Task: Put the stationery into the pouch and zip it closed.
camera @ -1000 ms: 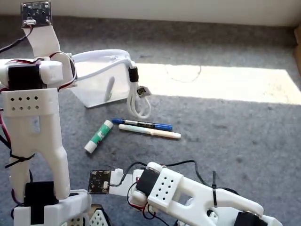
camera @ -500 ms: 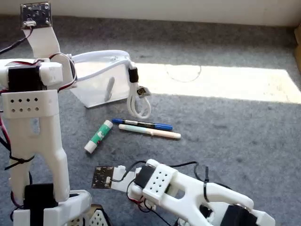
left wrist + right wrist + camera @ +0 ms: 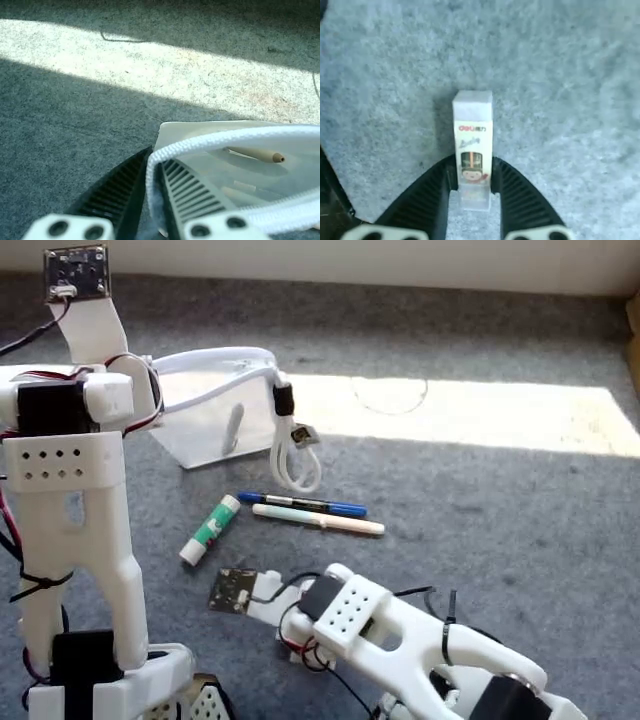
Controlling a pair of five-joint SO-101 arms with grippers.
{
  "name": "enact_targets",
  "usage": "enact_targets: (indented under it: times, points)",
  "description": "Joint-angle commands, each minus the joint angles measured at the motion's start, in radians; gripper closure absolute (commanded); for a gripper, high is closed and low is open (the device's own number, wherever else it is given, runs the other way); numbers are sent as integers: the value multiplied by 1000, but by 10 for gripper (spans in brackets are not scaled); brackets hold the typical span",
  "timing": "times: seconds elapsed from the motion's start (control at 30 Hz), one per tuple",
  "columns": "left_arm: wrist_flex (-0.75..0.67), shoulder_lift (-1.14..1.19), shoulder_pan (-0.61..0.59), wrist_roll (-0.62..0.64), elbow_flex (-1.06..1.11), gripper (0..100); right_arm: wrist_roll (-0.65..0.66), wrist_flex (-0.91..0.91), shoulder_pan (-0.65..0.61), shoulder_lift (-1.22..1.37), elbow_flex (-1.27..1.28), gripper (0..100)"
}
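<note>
pouch (image 3: 215,405): one end behind left arm (image 3: 75,490); contents too blurred to name | eraser (image 3: 472,150): lower sides overlapped by jaws

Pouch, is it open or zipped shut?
Open. The pouch rim gapes wide, one edge pinched by the left gripper; a stick lies inside.

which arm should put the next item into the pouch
Right. The right hand grips the eraser on the carpet, while the left hand is clamped on the rim of the pouch, holding it open.
</note>
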Motion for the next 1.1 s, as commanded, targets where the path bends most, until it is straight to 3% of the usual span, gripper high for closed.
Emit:
enact_targets:
  times: [0.0,0.37,0.6,0.87,1.07]
  points:
    - [-14,12,-18,-9,15,989,-11,-1,134,-102,-10,994]
    - [-14,12,-18,-9,16,989,-12,-1,526,-236,-130,994]
    - [-14,12,-18,-9,16,989,-210,-1,716,-236,-228,994]
    - [-14,12,-13,-6,16,989,-302,-5,872,-234,-274,994]
    - [-14,13,-13,-8,16,989,-316,-7,920,-229,-282,994]
